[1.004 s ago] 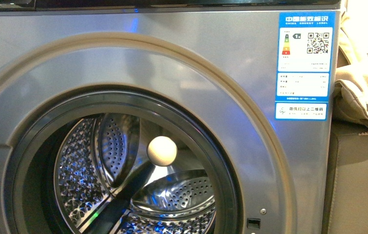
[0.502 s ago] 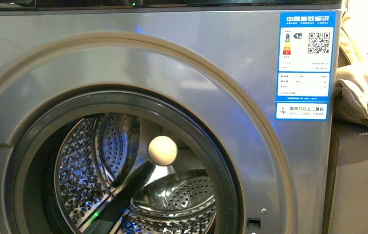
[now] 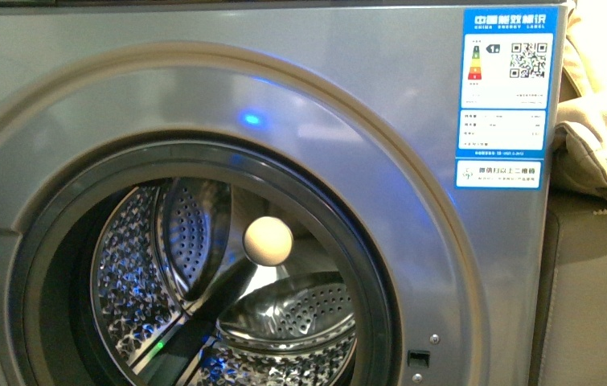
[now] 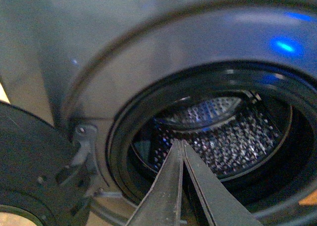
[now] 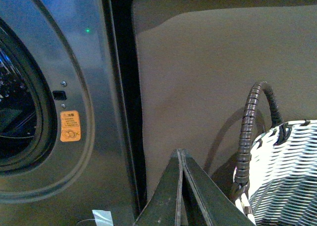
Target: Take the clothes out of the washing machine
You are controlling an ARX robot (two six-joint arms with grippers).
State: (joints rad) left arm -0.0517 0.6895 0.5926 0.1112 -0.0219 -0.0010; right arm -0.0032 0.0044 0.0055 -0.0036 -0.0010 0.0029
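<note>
Touching fingers (image 4: 179,145), both arms, empty.

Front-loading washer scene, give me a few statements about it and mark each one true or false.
1. The grey metallic front-loading washer has its porthole open, showing the perforated steel drum. True.
2. The left gripper has its fingers spread wide. False: the fingers lie pressed together, pointing at the drum opening.
3. A blue energy label sits on the washer's upper right front. True.
4. The right gripper holds a dark garment. False: its fingers are shut on nothing, and no garment shows in any view.
5. A grey-and-white woven basket stands inside the drum. False: it stands outside, beside the washer.
</note>
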